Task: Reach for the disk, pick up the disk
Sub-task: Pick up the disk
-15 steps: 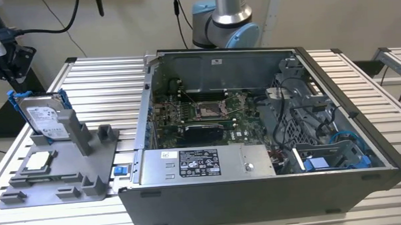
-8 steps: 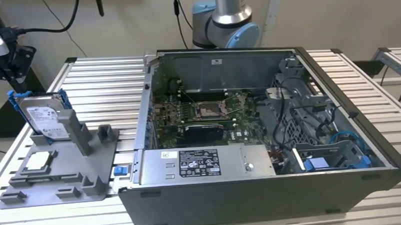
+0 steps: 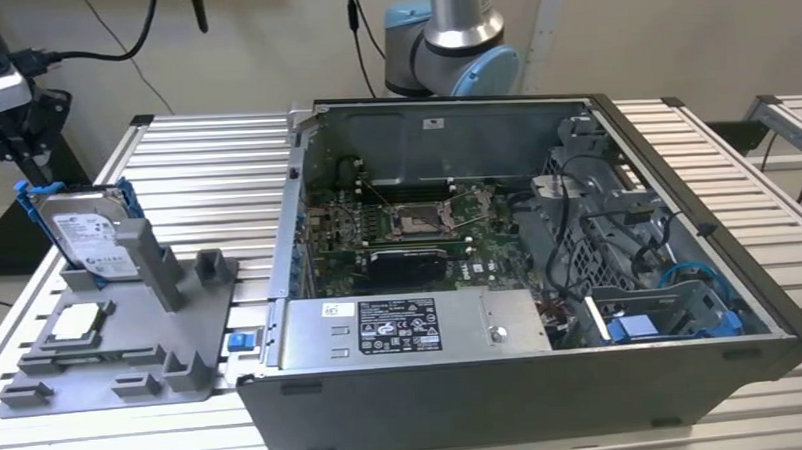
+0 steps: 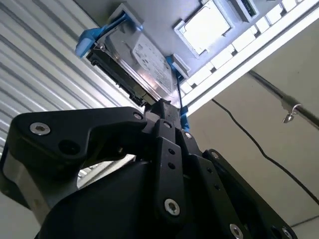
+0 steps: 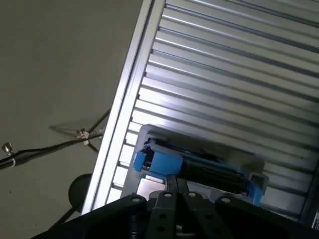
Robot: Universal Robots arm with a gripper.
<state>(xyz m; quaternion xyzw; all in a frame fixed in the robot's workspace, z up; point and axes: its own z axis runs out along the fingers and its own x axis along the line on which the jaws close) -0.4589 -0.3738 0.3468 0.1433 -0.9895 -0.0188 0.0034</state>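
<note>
On the slatted table point(image 3: 212, 162), beside the open case point(image 3: 514, 401), I find the disk point(image 3: 88, 236) standing tilted in the grey tray point(image 3: 191, 322), gripper point(image 4: 163, 106) at its top edge, jaws nearly together.

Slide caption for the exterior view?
Gripper at the top of the disk, which leans in a grey holder beside the open case.

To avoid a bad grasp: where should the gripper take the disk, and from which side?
Probably the free upper edge of the disk, from above. It stands tilted in the gray holder, which hides its lower part; blue rails line its sides.
</note>
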